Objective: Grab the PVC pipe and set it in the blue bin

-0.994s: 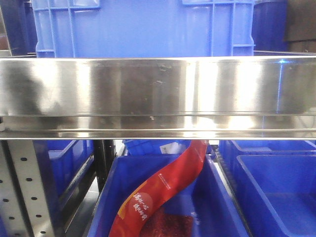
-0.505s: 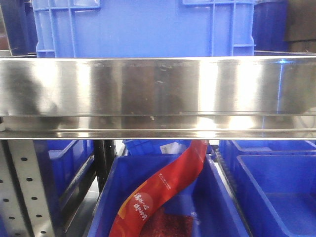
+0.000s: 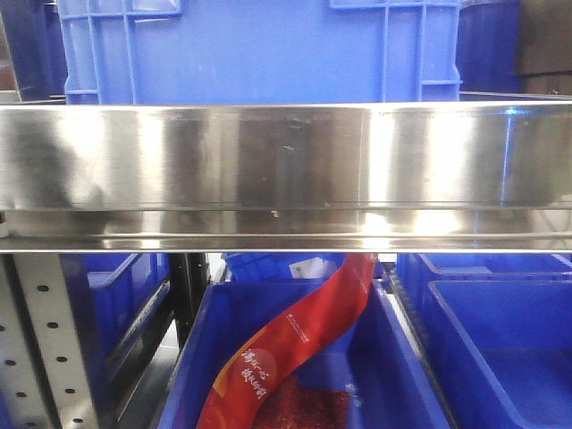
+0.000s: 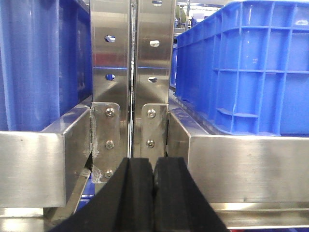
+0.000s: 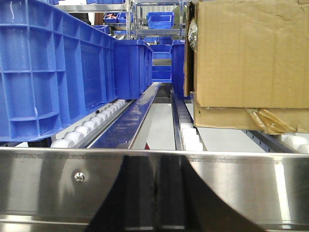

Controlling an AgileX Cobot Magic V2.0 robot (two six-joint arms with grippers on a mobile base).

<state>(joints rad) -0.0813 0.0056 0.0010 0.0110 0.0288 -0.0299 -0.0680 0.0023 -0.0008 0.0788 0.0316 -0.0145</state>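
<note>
Both pads of left fingers (image 4: 153, 193) pressed together, empty, facing steel upright (image 4: 131, 72); right fingers' state indiscernible.

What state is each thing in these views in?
left gripper: shut, nothing between its pads.
right gripper: state unclear.
PVC pipe: not in view.
red packet: lying slanted in the lower blue bin.
cardboard box: sitting on the roller lane, bottom edge crumpled.

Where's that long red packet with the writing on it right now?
In the front view the red packet leans diagonally in the blue bin on the lower level, just below the steel shelf rail, near the picture's bottom centre.
</note>
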